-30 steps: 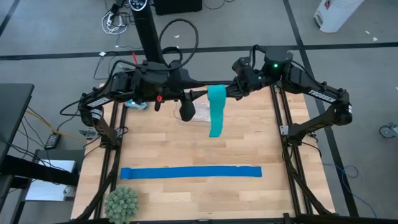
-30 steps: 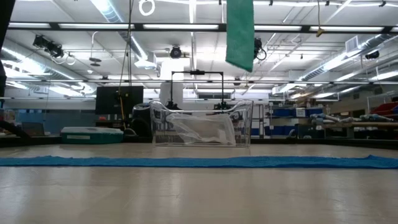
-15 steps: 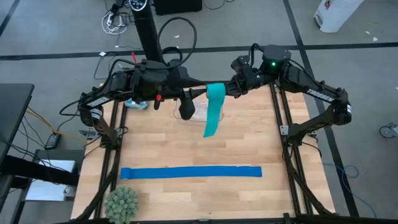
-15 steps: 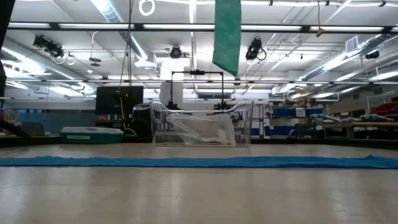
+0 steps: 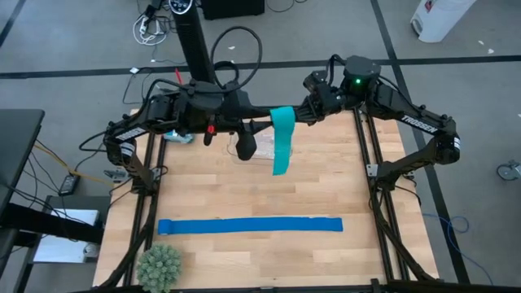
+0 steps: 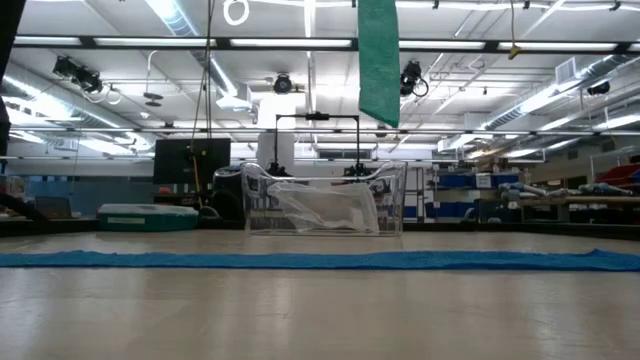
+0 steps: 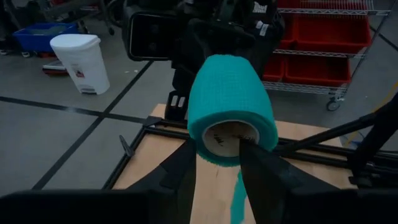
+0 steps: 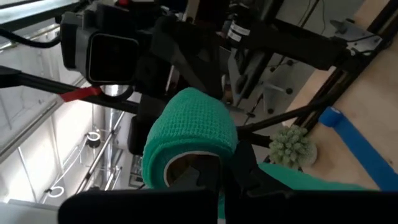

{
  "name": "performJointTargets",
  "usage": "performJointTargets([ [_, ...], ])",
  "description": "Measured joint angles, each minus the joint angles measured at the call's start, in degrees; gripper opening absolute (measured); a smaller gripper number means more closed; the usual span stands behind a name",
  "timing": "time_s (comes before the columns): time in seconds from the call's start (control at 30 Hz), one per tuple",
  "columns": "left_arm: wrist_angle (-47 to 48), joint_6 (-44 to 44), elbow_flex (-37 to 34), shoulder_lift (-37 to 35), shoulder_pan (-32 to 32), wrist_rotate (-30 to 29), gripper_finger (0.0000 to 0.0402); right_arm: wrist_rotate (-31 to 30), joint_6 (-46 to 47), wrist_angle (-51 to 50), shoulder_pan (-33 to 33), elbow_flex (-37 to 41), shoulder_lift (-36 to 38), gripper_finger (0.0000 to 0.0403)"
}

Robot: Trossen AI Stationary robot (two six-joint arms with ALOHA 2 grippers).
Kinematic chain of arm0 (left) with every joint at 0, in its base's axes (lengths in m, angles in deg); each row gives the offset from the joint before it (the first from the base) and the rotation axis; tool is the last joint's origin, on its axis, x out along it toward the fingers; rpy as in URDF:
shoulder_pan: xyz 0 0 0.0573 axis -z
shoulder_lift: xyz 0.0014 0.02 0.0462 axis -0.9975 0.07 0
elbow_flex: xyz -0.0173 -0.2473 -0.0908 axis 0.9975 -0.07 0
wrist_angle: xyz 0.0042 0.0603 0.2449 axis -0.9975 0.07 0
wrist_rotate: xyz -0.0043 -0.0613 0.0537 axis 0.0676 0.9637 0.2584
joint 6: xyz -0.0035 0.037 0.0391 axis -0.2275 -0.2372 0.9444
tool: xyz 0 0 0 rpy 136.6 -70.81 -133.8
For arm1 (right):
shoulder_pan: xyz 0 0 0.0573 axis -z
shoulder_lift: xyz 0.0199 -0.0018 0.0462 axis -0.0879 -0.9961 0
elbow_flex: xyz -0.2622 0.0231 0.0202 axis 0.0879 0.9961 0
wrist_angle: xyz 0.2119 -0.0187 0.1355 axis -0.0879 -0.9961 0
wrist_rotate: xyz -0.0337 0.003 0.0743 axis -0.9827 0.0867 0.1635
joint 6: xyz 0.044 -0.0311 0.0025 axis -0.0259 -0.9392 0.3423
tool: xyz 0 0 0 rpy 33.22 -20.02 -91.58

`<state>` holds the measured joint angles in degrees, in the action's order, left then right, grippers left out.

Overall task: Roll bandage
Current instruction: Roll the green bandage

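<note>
The bandage is a teal roll [image 5: 282, 116] on a pale core, held high over the table's far middle between my two grippers. Its loose tail [image 5: 281, 155] hangs straight down, and its end [image 6: 378, 110] is well clear of the table. My left gripper [image 7: 216, 149] reaches the roll from the table's left. Its fingers stand apart at the roll's end. From the right comes my right gripper [image 8: 221, 177], fingers shut, at the roll's other end [image 8: 189, 134]. My left gripper holds the roll by the end facing it [image 7: 214, 134], coming level from the table's left. One fingertip [image 7: 245, 149] lies against the core's opening and the other [image 7: 186, 158] by the roll's outer wrap. The roll is lifted clear, its axis level. My right gripper comes level from the table's right, and its shut fingers [image 8: 239, 171] reach into the core's opening [image 8: 183, 163] at that end. How far in they go is hidden by the roll. The tail [image 8: 292, 180] hangs slack below.
A long royal-blue strip [image 5: 250, 225] lies flat across the near half of the table. At the near left corner sits a spiky green ball [image 5: 159, 267]. Under the roll stands a clear plastic container [image 6: 325, 200], and a teal box [image 5: 177, 136] lies at the far left.
The hanging tail has swung toward the table's left and back again. It now hangs nearly straight. Both grippers have kept their place and their hold.
</note>
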<state>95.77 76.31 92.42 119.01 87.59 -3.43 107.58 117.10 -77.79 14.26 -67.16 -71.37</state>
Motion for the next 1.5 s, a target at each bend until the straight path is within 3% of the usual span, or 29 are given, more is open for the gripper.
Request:
performJointTargets([
  [0.57,-3.02,0.66,0.00,1.03,-0.09,-1.33,0.0127,1.05,-1.07,0.14,-2.37,-0.02,-0.10,0.0000],
  [0.67,-3.28,0.70,0.01,1.22,-0.09,-1.32,0.0100,1.00,-2.37,0.14,-2.44,-0.01,-0.10,0.0001],
  [0.8,-3.30,0.48,0.02,1.22,-0.09,-0.99,0.0020,0.93,-3.61,0.50,-2.44,-0.02,-0.10,0.0009],
  [1.13,-3.92,-7.20,0.07,1.22,-0.86,0.71,0.0017,3.32,-5.42,0.62,0.10,0.00,1.71,0.0059],
  [1.33,-3.23,-12.95,0.08,1.25,-2.26,4.08,0.0017,3.94,-13.14,1.34,2.94,-0.15,7.06,0.0062],
  [1.5,-5.44,-17.59,0.04,1.20,-4.54,7.07,0.0016,-0.79,-22.54,-2.75,-1.04,-0.13,8.57,0.0056],
])
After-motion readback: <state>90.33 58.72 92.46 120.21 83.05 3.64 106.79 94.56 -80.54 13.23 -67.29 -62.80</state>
